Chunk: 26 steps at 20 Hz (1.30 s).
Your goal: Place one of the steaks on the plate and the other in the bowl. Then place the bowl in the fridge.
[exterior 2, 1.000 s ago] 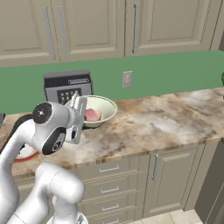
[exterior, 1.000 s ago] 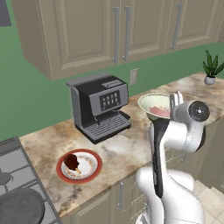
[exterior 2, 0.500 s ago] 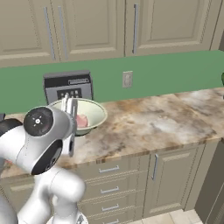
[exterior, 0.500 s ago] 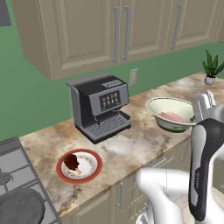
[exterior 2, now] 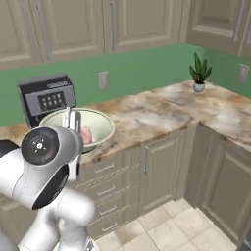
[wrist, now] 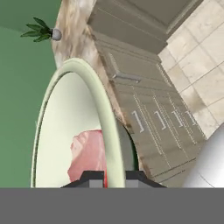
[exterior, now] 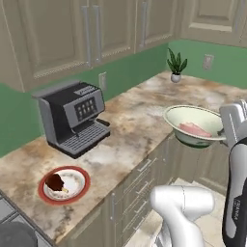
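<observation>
One pink steak [exterior: 195, 129] in bowl [exterior: 179, 116], gripper [wrist: 110, 178] clamped on bowl rim, bowl off counter [exterior: 130, 125], brown steak [exterior: 55, 182] on plate [exterior: 79, 190].

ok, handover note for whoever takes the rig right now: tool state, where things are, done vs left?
Tool: shut on the bowl's rim, one tip inside, one outside.
Bowl: held up off the counter, out past its front edge over the lower cabinets; the pink steak lies inside.
Plate: on the counter in front of the coffee machine, with the dark steak on it.
Done: both steaks placed, bowl picked up.
Left: carry the bowl to the fridge and set it inside.
</observation>
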Available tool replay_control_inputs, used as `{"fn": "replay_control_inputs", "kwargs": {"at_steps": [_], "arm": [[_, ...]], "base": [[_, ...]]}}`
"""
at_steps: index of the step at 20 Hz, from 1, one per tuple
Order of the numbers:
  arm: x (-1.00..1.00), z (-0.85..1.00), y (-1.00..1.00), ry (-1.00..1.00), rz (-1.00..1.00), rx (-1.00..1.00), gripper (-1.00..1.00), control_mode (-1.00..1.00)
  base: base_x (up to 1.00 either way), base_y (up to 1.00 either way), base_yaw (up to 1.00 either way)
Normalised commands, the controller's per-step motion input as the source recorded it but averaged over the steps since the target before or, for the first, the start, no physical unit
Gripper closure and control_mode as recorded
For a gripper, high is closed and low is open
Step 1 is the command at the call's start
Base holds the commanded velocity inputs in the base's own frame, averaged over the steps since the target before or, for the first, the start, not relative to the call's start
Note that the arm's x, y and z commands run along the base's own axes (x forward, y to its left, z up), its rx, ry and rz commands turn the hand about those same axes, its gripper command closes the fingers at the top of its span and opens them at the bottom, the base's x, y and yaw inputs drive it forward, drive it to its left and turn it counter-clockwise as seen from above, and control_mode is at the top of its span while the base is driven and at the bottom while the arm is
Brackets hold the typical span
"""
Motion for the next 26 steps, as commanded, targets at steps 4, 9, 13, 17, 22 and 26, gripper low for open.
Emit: {"fn": "replay_control_inputs", "kwargs": {"at_steps": [4,9,13,17,22,26], "arm": [[0.0,0.0,0.0,0.0,0.0,0.0,1.0,1.0],[0.0,0.0,0.0,0.0,0.0,0.0,1.0,1.0],[0.0,0.0,0.0,0.0,0.0,0.0,1.0,1.0],[0.0,0.0,0.0,0.0,0.0,0.0,1.0,1.0],[0.0,0.0,0.0,0.0,0.0,0.0,1.0,1.0],[0.0,0.0,0.0,0.0,0.0,0.0,1.0,1.0]], "base": [[0.0,0.0,-1.0],[0.0,0.0,-1.0],[0.01,-0.18,-0.93],[0.78,-0.56,-0.4],[0.87,-0.79,-0.38],[0.45,-0.15,-0.52]]}}
